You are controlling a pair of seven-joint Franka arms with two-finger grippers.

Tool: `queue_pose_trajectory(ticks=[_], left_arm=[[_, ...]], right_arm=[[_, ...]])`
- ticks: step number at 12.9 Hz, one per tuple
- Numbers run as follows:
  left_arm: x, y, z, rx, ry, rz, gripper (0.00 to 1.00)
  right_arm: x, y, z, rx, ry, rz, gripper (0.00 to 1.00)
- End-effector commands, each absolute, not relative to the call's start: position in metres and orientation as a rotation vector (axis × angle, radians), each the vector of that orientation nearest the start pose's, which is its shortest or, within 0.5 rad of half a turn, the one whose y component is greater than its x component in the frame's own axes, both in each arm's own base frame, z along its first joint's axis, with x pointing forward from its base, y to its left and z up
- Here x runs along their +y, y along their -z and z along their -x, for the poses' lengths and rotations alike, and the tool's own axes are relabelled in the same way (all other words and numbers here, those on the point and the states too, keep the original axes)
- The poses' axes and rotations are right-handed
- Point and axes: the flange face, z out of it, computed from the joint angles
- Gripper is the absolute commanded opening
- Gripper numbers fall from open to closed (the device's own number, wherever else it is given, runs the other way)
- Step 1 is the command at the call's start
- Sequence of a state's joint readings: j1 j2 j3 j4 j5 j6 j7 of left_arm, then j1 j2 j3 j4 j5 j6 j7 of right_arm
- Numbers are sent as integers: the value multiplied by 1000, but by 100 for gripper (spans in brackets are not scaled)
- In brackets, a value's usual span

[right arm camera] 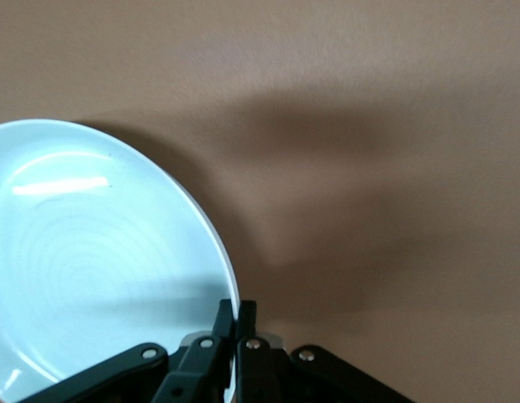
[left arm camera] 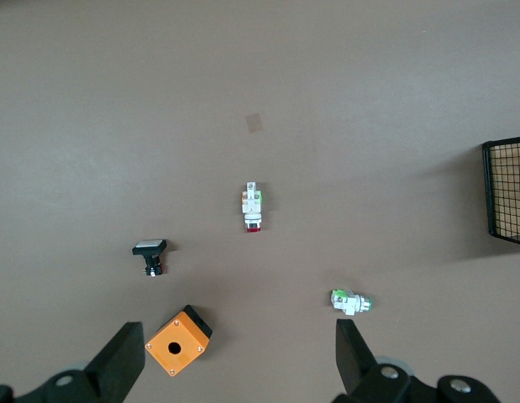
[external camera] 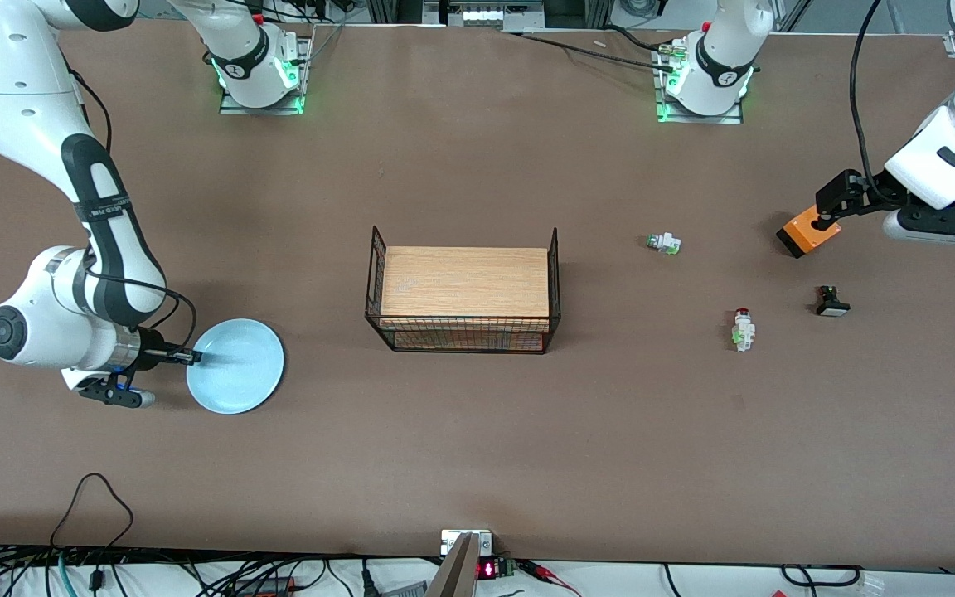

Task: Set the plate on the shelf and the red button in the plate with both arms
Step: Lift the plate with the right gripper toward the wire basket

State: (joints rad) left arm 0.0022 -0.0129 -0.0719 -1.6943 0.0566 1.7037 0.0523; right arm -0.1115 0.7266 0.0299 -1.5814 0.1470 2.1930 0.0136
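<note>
— Where does the plate stand?
— The pale blue plate lies on the brown worktop at the right arm's end. The right end effector is pressed together on its rim, pinching the edge between both fingers.
— And the red button?
— The red button lies on its side toward the left arm's end, well apart from the plate, with the wire basket and its wooden board between them. The left end effector hangs spread wide over an orange box, holding nothing. A green-capped switch and a black switch lie near the button.
</note>
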Motion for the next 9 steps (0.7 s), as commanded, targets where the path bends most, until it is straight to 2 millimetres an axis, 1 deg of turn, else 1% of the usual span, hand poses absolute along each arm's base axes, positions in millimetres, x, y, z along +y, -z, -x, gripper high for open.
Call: queue_pose_trajectory(ticks=[1, 4, 5, 6, 7, 9], left_arm=[[-31, -589, -563, 200, 31, 3062, 100], [-31, -589, -563, 200, 31, 3062, 100], [-31, -589, -563, 200, 31, 3062, 100], [-32, -589, -563, 202, 31, 3062, 100], [-31, -589, -563, 200, 31, 3062, 100], [-32, -589, -563, 202, 31, 3062, 100]], right_arm=[[-36, -238, -685, 245, -144, 2985, 0], [-31, -275, -685, 224, -125, 2988, 0], [-30, -292, -682, 217, -138, 2986, 0], [-29, -314, -681, 207, -151, 2983, 0], [-32, -331, -680, 208, -180, 2978, 0], [-41, -372, -678, 232, -237, 2977, 0]])
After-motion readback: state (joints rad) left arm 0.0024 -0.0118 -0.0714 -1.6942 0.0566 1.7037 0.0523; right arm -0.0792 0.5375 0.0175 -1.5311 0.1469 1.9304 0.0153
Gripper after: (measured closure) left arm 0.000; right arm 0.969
